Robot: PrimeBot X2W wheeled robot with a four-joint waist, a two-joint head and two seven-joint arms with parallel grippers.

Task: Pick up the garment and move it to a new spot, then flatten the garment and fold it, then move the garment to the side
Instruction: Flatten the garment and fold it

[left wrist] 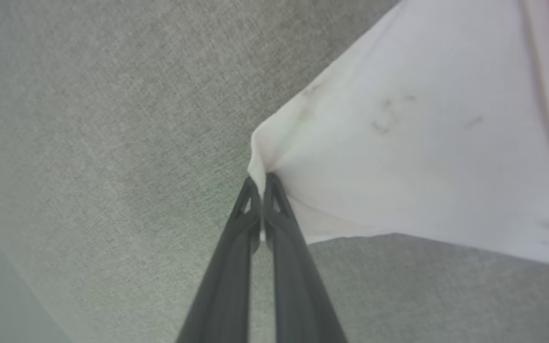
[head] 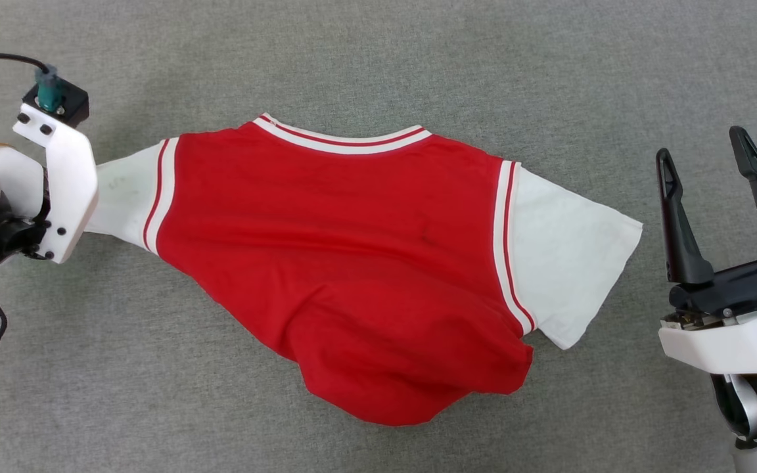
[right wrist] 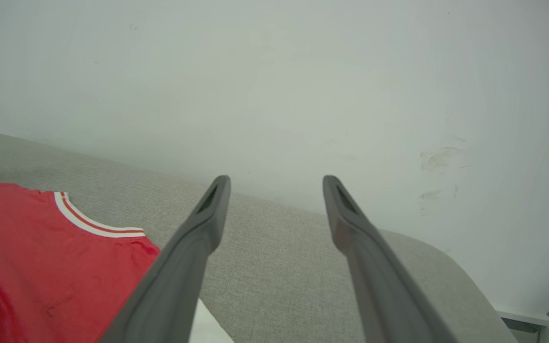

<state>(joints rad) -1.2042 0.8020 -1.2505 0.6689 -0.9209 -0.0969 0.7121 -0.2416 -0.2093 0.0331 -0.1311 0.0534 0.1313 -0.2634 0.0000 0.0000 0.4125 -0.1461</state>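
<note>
The red shirt lies spread across the middle of the grey cloth-covered desk, collar on the far side. Its right sleeve lies flat, but the hem on the near side is bunched and rounded under. The white left sleeve is drawn out to a point, and the left claw is pinched tight on that tip.

This looks like the flattening step: the shirt is laid out but not smooth, and no fold has been made. The next move probably calls for tension from both sides and for the crumpled hem to be drawn toward the robot, without dragging the whole thin shirt across the cloth.

The left arm reaches in from the side, its wrist bracket covering the fingers in the head view. The right claw hangs near the right sleeve without touching it, fingers spread wide and holding nothing, pointing toward the pale wall.
</note>
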